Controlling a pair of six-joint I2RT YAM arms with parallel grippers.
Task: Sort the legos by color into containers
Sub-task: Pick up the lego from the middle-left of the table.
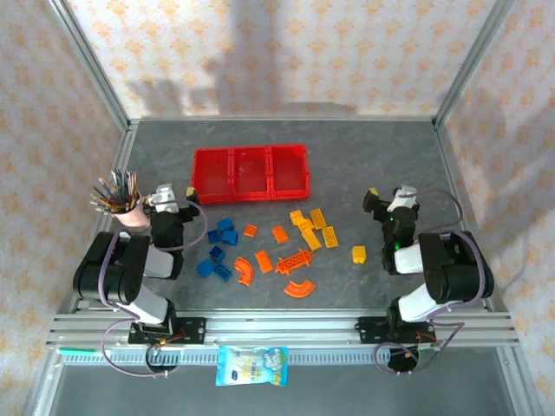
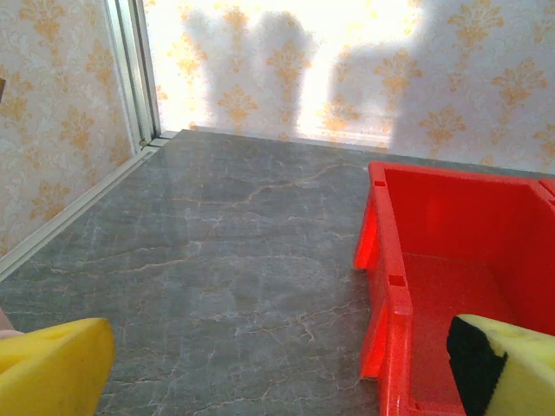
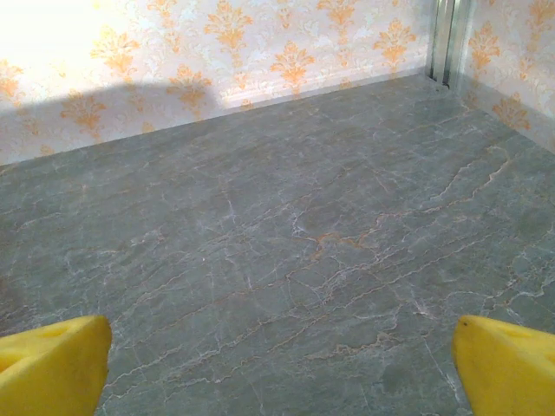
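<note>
Spread fully apart at the left jaws, yellow fingertips (image 2: 52, 368) wide in the bottom corners of the left wrist view, with nothing gripped and nothing between them but bare worktop (image 2: 217, 260) and the end wall of the red tray (image 2: 386, 260). Likewise at the right jaws: wide open, holding nothing, poised over plain grey worktop toward the right edge. Outward from there, lying loose about the middle of the worktop and somewhat nearer its near edge: blue legos (image 1: 217, 251) on the left of the spread, orange legos (image 1: 277, 260) in the centre, yellow legos (image 1: 312, 227) to the right, plus one stray yellow brick (image 1: 358, 253) a little apart toward the right edge. Further out, close to the far edge, the tray's three compartments in a row, seemingly empty from above. Judged as not yet begun: no brick sorted, all three colours left to move. Near the left edge, a pink cup of pens (image 1: 117, 195), no part of the job. Hard to count the bricks exactly, or to tell some yellow from orange at this size. Cut off at the frame edge in the left wrist view: most of the tray beyond its end compartment.
</note>
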